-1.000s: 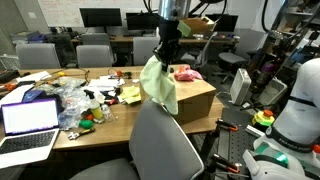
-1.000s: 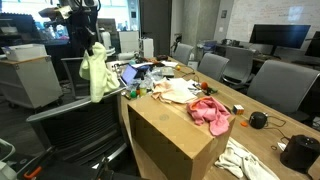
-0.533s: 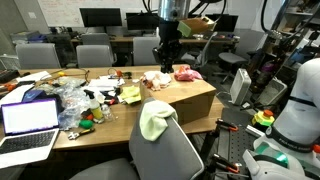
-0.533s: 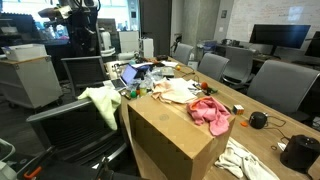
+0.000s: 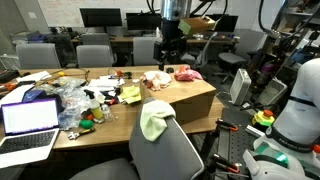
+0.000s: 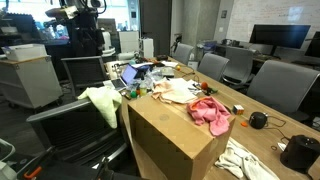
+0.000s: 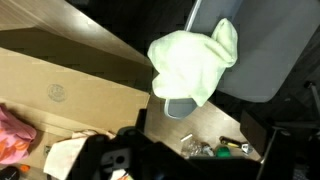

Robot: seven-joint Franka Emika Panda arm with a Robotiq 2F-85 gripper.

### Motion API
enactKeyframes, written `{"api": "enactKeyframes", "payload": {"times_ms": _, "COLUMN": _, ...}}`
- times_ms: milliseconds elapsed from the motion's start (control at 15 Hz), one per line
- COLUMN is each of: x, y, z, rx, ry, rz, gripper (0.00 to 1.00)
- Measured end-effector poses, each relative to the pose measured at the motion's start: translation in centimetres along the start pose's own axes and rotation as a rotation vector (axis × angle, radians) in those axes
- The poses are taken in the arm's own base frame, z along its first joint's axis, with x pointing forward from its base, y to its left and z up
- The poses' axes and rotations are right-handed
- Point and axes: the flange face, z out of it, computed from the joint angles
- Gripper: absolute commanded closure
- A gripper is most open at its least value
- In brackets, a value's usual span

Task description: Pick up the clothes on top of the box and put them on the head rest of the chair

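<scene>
Gripper (image 5: 168,56) hangs high above the table with nothing in it, jaws looking spread, clear of every cloth. In an exterior view the pale yellow-green garment (image 5: 154,122) lies draped over the head rest (image 5: 186,122) of the big grey chair, well below the gripper and apart from it. On the cardboard box (image 5: 192,97) just behind, the pink garment (image 5: 186,73) sits on top, and the white one with orange-red marks (image 5: 157,80) lies near the box's other end.

Over to an exterior view from the box's corner: yellow-green garment (image 6: 102,103) slumped across the chair's top edge (image 6: 60,113), hanging a little down both sides. Pink garment (image 6: 210,113) bunched on the box (image 6: 165,140) lid, right by the near edge. The gripper is dark on dark here, so its jaws are hard to read.

Wrist view now, looking straight down: the yellow-green garment (image 7: 195,62) sits over the rounded grey chair back, cardboard to one side, a sliver of pink (image 7: 12,135) at the frame's edge. Nothing lies between the fingers.

So I'd call it one garment delivered, two to go. The next move calls for swinging over the box, dropping onto the pink heap, and pinching a good fold of soft cloth so it lifts whole.
</scene>
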Motion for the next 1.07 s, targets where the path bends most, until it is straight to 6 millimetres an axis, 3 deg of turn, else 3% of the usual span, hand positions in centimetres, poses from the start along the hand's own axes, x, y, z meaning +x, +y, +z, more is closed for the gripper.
{"api": "enactKeyframes", "payload": {"times_ms": 133, "x": 1.3, "y": 3.2, "z": 0.3, "rx": 0.036, "ry": -0.027, "rz": 0.086, "gripper": 0.00}}
{"api": "enactKeyframes", "payload": {"times_ms": 600, "x": 4.9, "y": 17.4, "z": 3.0, "rx": 0.206, "ry": -0.149, "rz": 0.442, "gripper": 0.00}}
{"api": "enactKeyframes", "payload": {"times_ms": 800, "x": 5.9, "y": 21.4, "z": 4.8, "rx": 0.250, "ry": -0.187, "rz": 0.562, "gripper": 0.00}}
{"api": "enactKeyframes", "payload": {"times_ms": 1067, "x": 7.5, "y": 24.5, "z": 6.8, "rx": 0.280, "ry": -0.217, "rz": 0.669, "gripper": 0.00}}
